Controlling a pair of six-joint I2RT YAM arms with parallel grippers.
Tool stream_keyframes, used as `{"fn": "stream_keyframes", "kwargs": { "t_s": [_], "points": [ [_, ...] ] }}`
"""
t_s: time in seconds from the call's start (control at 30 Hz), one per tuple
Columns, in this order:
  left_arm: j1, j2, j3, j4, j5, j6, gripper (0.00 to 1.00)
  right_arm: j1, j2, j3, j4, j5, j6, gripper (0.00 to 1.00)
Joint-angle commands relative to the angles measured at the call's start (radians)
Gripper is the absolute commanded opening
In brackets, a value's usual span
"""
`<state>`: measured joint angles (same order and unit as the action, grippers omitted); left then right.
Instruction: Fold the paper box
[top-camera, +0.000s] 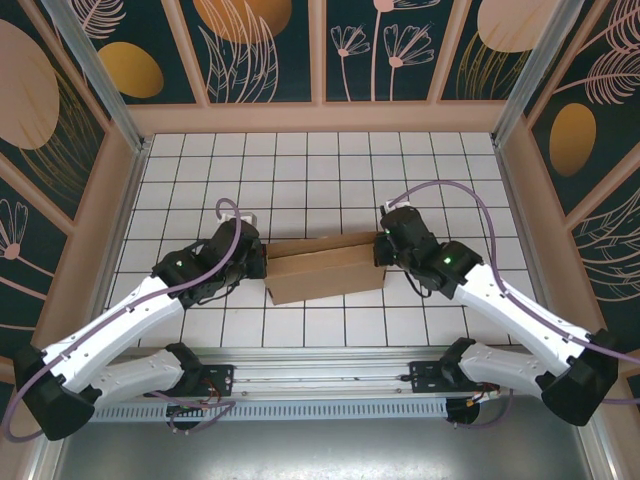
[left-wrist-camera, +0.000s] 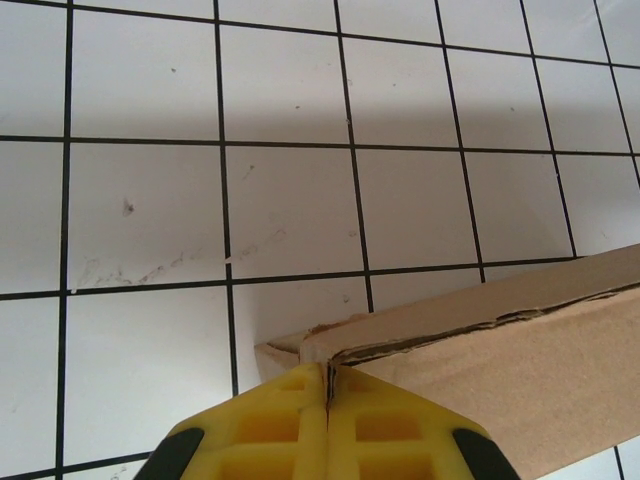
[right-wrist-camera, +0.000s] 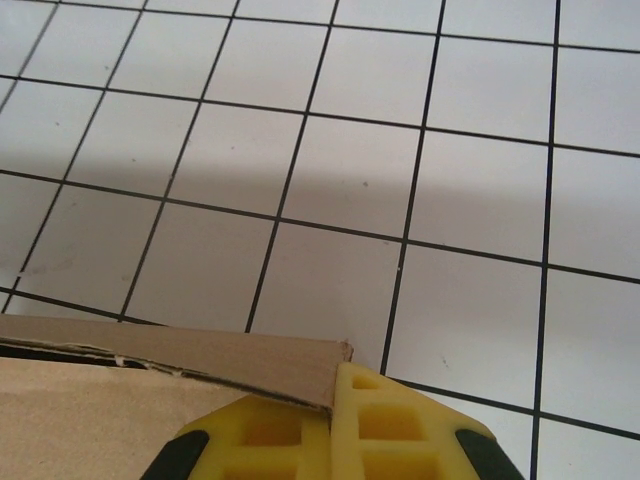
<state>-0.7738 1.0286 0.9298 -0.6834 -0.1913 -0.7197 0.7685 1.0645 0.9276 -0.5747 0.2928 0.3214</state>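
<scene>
**Gridded desk (top-camera: 300, 170) with a box (top-camera: 325, 272) braced at both ends**

White tiles ruled in black cover the desk, which is walled by leaf-patterned panels. The brown cardboard box is seen at the desk's middle, low and partly formed, between the two arms. The left fingers (left-wrist-camera: 290, 425) are clenched on a thin cardboard edge, their tips set against the box's left corner. The right fingers (right-wrist-camera: 400, 420) are likewise clenched at its right end. This pinning from both sides is judged to steady the walls for folding.

You see the paper box (top-camera: 325, 272) plain brown and the table (top-camera: 300, 170) white with a black grid. The left gripper (left-wrist-camera: 327, 378) and the right gripper (right-wrist-camera: 335, 390) are yellow, the arms (top-camera: 120, 320) white and black, the walls (top-camera: 420, 50) dark teal with peach leaves.
</scene>
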Motion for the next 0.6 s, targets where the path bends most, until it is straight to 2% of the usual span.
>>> {"fn": "stream_keyframes", "kwargs": {
  "t_s": [0.0, 0.17, 0.43, 0.57],
  "points": [
    [-0.007, 0.007, 0.029, 0.102, 0.076, -0.043, 0.0, 0.028, 0.014, -0.004, 0.068, -0.052, 0.019, 0.0],
    [-0.004, -0.005, -0.011, 0.126, 0.046, -0.092, 0.0, 0.027, -0.003, -0.018, 0.077, -0.054, 0.03, 0.0],
    [-0.002, -0.007, -0.045, 0.145, 0.061, -0.14, 0.0, 0.029, -0.008, -0.036, 0.088, -0.055, 0.036, 0.0],
    [-0.002, -0.008, -0.072, 0.137, 0.042, -0.121, 0.0, 0.029, -0.012, -0.037, 0.088, -0.05, 0.035, 0.0]
  ]
}}
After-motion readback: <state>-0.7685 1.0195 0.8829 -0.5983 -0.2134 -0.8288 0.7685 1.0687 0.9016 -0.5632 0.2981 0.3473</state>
